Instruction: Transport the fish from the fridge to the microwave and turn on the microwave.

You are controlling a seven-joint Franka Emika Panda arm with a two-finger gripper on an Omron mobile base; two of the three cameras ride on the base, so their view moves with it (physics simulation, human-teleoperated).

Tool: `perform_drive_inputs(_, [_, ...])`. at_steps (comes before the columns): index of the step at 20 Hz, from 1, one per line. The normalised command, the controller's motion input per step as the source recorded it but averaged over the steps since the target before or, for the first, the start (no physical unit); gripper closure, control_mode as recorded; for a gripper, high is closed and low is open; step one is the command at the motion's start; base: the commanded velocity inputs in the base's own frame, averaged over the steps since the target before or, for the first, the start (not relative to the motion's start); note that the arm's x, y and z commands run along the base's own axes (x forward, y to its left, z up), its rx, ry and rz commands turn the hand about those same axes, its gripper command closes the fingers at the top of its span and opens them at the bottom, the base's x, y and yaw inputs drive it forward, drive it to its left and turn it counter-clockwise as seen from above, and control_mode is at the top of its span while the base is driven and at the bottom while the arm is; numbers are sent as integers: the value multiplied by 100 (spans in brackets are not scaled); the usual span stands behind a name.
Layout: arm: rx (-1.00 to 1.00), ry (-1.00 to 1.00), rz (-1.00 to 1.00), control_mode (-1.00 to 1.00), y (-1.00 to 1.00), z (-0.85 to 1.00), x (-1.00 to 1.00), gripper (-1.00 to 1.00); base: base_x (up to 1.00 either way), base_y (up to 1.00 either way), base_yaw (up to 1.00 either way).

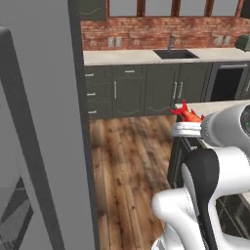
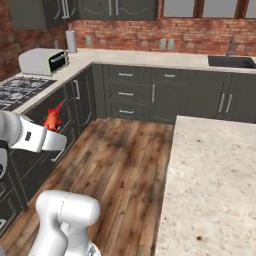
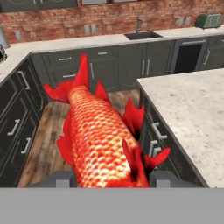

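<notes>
The fridge stands at the far left of the left base view, its grey door and edge close to the camera. The fish is out of it, so the carry leg is judged to be under way.

Right of the fridge, over the wood floor, the arm carries the fish at the height of the island counter. The fish sticks out tail-first beyond the white wrist, clear of the island's edge. This posture probably keeps the load free of cabinets and worktops during travel.

In the right base view the fish rides ahead of the wrist, left of the island counter and near the dark drawer fronts below the stove. A microwave sits on the back counter beyond the stove.

In the hand view the gripper is clamped on the fish near the head. The grey fingertips sit at either flank, and the body runs away from the hand with its forked tail pointing at the cabinets left of the sink. Gripping the thick end presumably gives the jaws the widest purchase.

The microwave can be identified; delivery and switching on remain outstanding.
</notes>
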Motion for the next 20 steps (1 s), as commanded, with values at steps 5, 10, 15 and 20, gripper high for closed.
perform_drive_inputs(5, [0, 0, 0, 100, 0, 0, 0, 100, 60, 0, -4])
perform_drive_inputs(10, [0, 0, 0, 100, 0, 0, 0, 100, 63, 0, -5])
perform_drive_inputs(15, [0, 0, 0, 100, 0, 0, 0, 100, 65, 0, -7])
perform_drive_inputs(20, [0, 0, 0, 100, 0, 0, 0, 100, 60, 0, -12])
